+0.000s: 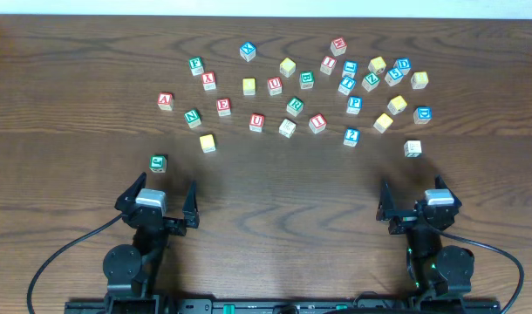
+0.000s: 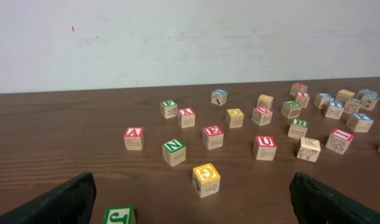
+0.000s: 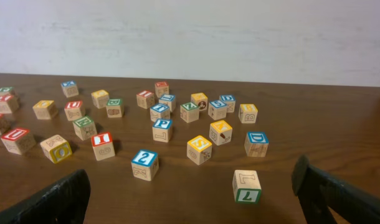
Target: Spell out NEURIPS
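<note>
Here, your left claw (image 1: 166, 186) and right claw (image 1: 412, 194) stand spread wide and empty over the wooden surface (image 1: 275, 201), while green N (image 1: 192, 116), red E (image 1: 223, 106), red U (image 1: 256, 122), green R (image 1: 295, 106), red I (image 1: 317, 123), blue P (image 1: 354, 105) and yellow S (image 1: 384, 122) lie scattered beyond them.

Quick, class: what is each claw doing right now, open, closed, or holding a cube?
Left claw: open, holding nothing.
Right claw: open, holding nothing.

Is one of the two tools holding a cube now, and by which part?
Nothing is held. The left tool and the right tool both stand open and empty.
</note>
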`<state>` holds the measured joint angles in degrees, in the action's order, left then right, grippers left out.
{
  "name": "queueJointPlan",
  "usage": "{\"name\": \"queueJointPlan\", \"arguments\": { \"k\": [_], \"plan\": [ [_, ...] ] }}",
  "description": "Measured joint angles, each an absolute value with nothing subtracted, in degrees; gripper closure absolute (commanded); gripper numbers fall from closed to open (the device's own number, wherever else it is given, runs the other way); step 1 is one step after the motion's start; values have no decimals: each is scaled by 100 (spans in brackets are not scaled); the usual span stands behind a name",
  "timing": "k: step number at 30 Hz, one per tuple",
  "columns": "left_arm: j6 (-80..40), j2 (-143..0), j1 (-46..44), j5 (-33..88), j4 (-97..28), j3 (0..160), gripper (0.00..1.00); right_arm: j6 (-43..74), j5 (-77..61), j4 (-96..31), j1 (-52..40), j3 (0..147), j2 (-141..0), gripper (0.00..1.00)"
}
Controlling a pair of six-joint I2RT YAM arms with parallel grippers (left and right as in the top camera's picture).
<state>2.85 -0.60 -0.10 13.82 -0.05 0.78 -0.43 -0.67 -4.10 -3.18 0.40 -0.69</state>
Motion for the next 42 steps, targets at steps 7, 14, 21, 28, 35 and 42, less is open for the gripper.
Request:
{"name": "queueJointPlan", "arguments": {
  "k": [7,14,21,28,35,42],
  "plan": [
    [134,-60,-10,1385,8,78,2,-43,-67,-408,-318,40,-69,1],
    [-307,-60,-10,1393,60,78,2,-43,-67,-408,-318,40,-69,1],
    [-626,-829,-10,1402,-537,869,2,-43,-64,-403,-318,40,-71,1],
    [-668,-3013,-10,1380,-714,2491,2,-43,-62,-408,-318,40,-73,1],
    [-727,-5393,-10,1387,-2263,4799,2,-43,-62,-408,-318,40,-71,1],
    [-733,-6495,-10,1428,-3183,6125,2,-43,-62,-408,-318,40,-73,1]
  ]
}}
